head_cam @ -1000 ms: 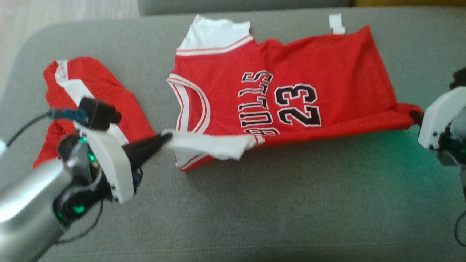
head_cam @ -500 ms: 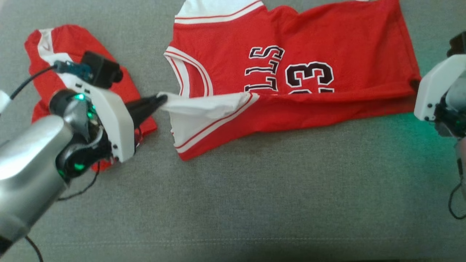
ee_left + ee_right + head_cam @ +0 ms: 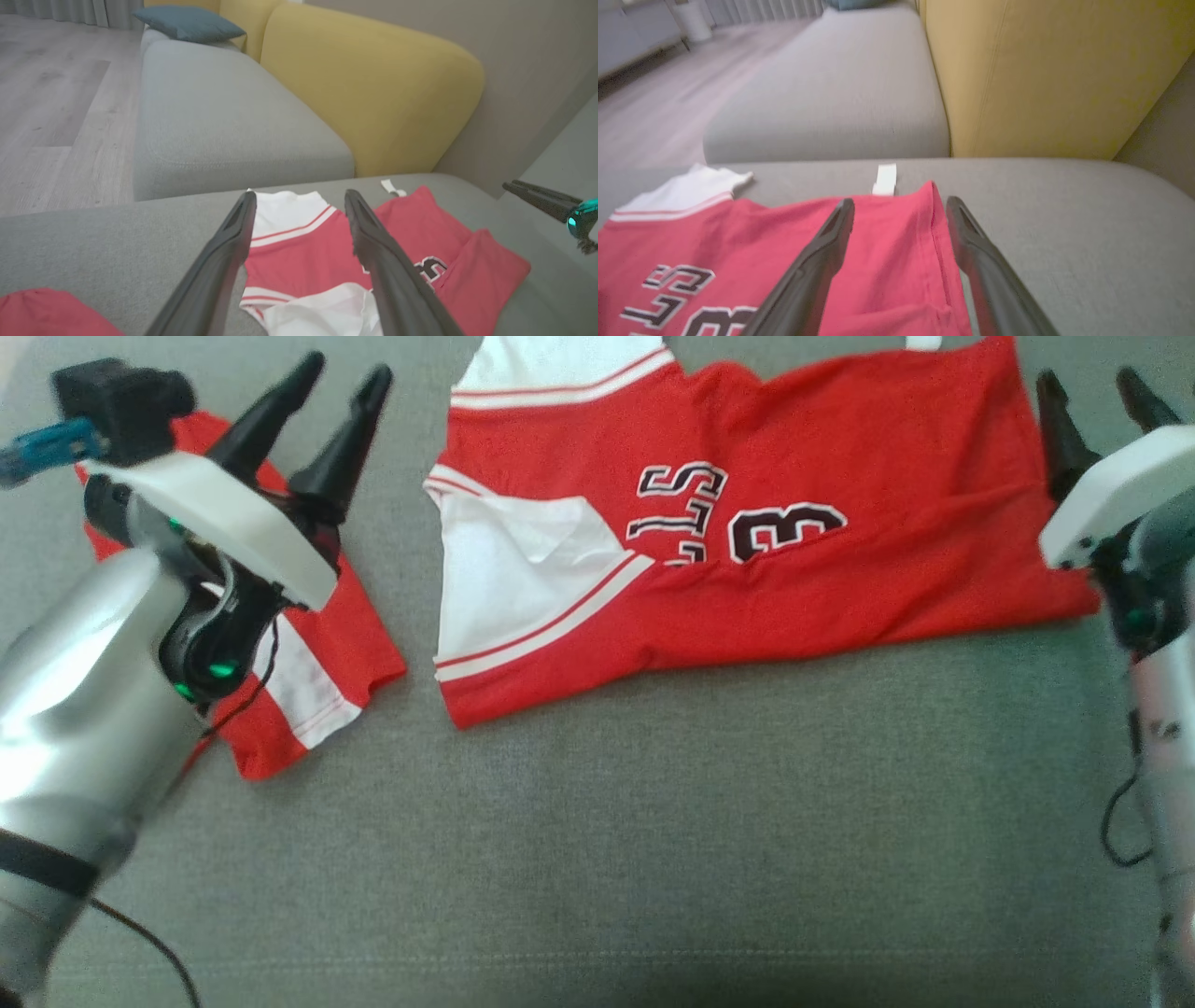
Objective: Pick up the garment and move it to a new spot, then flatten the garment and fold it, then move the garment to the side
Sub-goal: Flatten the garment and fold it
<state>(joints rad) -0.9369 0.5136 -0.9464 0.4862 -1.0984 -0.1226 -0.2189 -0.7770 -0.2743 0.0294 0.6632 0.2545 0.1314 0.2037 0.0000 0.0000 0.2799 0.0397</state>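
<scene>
The garment (image 3: 822, 523), a red basketball jersey with white sleeves and dark lettering, lies on the grey cushion with its near long edge folded up over the front, hiding part of the print. It also shows in the left wrist view (image 3: 299, 247) and the right wrist view (image 3: 738, 242). My left gripper (image 3: 344, 373) is open just left of the jersey's white sleeve, holding nothing. My right gripper (image 3: 1092, 387) is open above the jersey's right end, also empty. In the wrist views the left fingers (image 3: 224, 261) and right fingers (image 3: 817, 261) stand spread.
A second red and white piece of clothing (image 3: 308, 653) lies under my left arm at the left. The grey cushion (image 3: 653, 840) runs wide toward me. Beyond it stand another grey seat (image 3: 210, 107) and a yellow backrest (image 3: 373, 79).
Both grippers have let go of the jersey and opened, fingers now pointing away from me. The near edge they held now lies folded over the jersey. The head camera has tilted.
</scene>
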